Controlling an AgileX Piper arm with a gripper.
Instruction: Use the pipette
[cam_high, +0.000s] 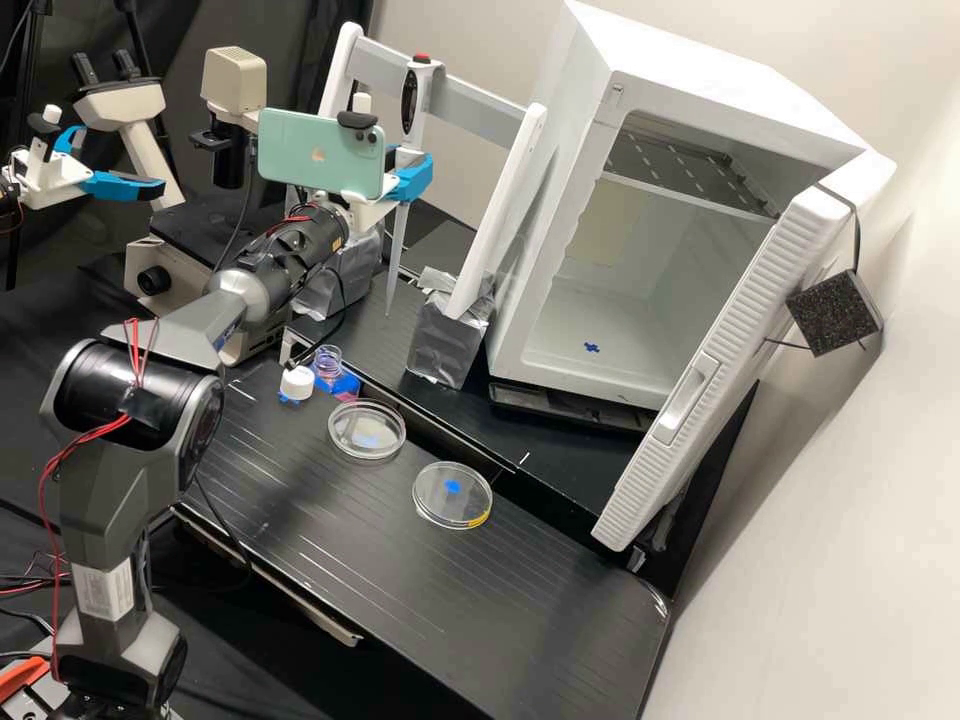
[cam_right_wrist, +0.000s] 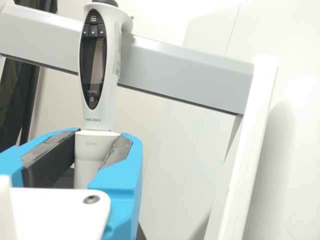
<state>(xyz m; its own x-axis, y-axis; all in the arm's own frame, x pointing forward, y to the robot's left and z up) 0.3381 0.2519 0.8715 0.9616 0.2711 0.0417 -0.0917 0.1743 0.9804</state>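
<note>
Holding the pipette (cam_high: 398, 240) upright in the gripper (cam_high: 410, 172), high view, with its red top (cam_high: 422, 59) above the grip and its long narrow tip below. Cannot tell about contact between tip and bench (cam_high: 330, 520). Carrying a green phone (cam_high: 310, 150) on the arm, just beside the gripper. Standing behind the gripper and reaching off to its right: a stand with a grey crossbar (cam_high: 485, 92). Sitting lower, right of the pipette: a foil-wrapped block (cam_high: 440, 345). Lying below the gripper, on the bench: an open bottle (cam_high: 328, 362), a white cap (cam_high: 296, 383) just beside it, then two clear round dishes (cam_high: 366, 432), apart. Standing well to the gripper's right: a white cabinet (cam_high: 690, 50), door (cam_high: 735, 315) open.

Pinching the pipette below its handle (cam_right_wrist: 112, 50), wrist view, between blue fingers (cam_right_wrist: 122, 182), dark pads (cam_right_wrist: 50, 159) against both sides. Facing the camera: a dark screen (cam_right_wrist: 93, 62), above the grip. Running behind the handle: that same crossbar.
</note>
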